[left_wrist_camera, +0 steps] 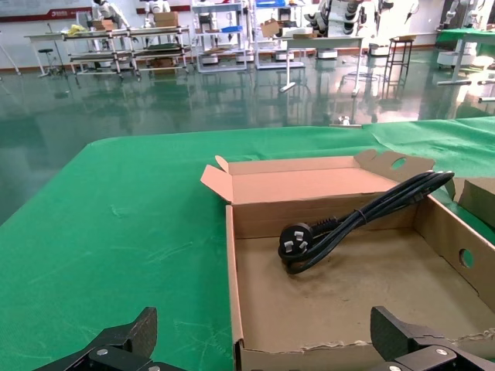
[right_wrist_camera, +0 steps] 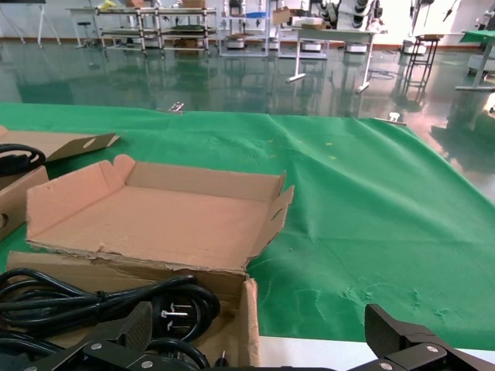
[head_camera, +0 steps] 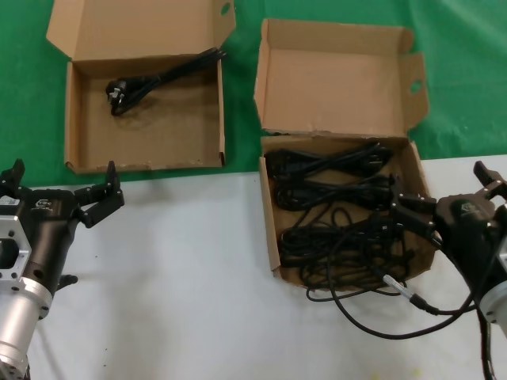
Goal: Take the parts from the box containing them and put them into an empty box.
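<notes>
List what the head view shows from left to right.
Left claw → wide box holding one black cable → squarish box full of cables → right claw.

Left gripper (head_camera: 55,202) housing: small white marking, illegible.
Right gripper (head_camera: 444,214) housing: small white marking at 3 o'clock of the squarish box, illegible.
Red wall banner (left_wrist_camera: 46,13), workshop background at the top left of the left wrist view: characters too small to read.
Cardboard boxes: no print found.
</notes>
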Controlling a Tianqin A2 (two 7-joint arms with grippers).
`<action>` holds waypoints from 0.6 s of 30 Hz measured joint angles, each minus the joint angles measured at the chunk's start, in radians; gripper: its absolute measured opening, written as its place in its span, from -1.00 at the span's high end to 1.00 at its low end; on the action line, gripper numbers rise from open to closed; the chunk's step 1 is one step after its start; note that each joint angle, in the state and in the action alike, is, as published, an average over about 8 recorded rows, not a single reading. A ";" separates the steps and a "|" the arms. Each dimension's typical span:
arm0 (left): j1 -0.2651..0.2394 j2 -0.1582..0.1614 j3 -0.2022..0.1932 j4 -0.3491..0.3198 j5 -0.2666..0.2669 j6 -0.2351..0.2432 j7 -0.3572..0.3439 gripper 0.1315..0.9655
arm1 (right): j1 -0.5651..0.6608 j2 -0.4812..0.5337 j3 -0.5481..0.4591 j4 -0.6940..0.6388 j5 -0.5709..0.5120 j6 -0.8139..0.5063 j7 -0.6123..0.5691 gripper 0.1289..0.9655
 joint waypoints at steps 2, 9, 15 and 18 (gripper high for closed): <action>0.000 0.000 0.000 0.000 0.000 0.000 0.000 -1.00 | 0.000 0.000 0.000 0.000 0.000 0.000 0.000 -1.00; 0.000 0.000 0.000 0.000 0.000 0.000 0.000 -1.00 | 0.000 0.000 0.000 0.000 0.000 0.000 0.000 -1.00; 0.000 0.000 0.000 0.000 0.000 0.000 0.000 -1.00 | 0.000 0.000 0.000 0.000 0.000 0.000 0.000 -1.00; 0.000 0.000 0.000 0.000 0.000 0.000 0.000 -1.00 | 0.000 0.000 0.000 0.000 0.000 0.000 0.000 -1.00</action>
